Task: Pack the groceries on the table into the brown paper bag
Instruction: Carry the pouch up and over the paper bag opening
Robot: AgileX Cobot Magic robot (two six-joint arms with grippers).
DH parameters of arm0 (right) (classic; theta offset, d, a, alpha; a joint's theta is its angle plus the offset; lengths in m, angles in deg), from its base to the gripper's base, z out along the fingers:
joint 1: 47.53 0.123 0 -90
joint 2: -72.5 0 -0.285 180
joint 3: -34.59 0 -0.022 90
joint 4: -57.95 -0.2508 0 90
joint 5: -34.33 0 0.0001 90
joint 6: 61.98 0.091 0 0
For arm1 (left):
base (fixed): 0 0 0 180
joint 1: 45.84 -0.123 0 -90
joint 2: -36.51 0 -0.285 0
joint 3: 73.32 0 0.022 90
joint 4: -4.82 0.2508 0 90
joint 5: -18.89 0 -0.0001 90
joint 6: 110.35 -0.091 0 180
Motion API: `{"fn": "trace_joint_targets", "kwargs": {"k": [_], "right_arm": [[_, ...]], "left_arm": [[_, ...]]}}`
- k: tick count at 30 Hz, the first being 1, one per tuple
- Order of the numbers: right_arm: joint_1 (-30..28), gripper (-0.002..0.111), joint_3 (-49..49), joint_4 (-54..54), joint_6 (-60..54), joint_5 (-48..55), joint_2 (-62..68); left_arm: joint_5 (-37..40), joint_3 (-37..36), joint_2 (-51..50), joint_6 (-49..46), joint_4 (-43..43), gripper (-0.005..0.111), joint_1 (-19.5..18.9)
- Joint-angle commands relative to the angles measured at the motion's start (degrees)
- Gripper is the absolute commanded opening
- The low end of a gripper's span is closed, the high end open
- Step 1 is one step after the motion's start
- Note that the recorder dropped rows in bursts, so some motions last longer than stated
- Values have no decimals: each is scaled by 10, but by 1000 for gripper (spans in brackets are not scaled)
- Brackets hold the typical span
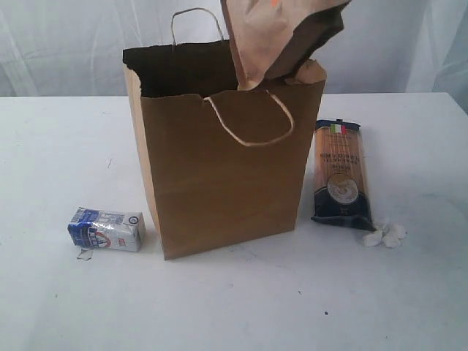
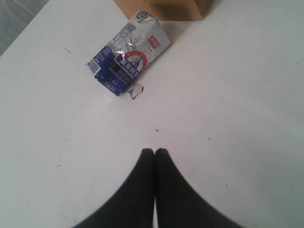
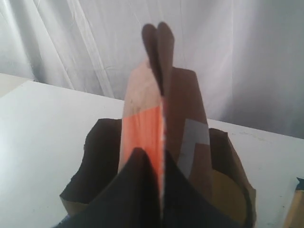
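Pinching brown pouch [image 1: 281,36] is right end effector [image 3: 153,159]; left end effector [image 2: 154,151] pressed together; carton [image 2: 128,57] print illegible.

Tilted brown pouch [image 1: 281,36] at paper bag [image 1: 219,175] mouth

Exterior view's top edge is cutting off the brown pouch [image 1: 281,36]; part of its lower edge is sitting hidden behind the brown paper bag [image 1: 219,175] rim. Bag interior is reading dark, contents untellable. White lumps [image 1: 385,235] beside the long pasta packet [image 1: 338,172] are showing too small to identify.
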Motion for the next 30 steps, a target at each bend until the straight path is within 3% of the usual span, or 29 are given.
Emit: {"fn": "trace_joint_targets", "kwargs": {"k": [1,7,30], "right_arm": [[-4,0,7,3,-8,-89,12],[-4,0,7,3,-8,-132,15],[19,0,-8,-48,-7,-122,67]], "left_arm": [[-1,-3,4,3,-2,0,-1],[-1,-3,4,3,-2,0,-1],[-1,-3,4,3,-2,0,-1]]}}
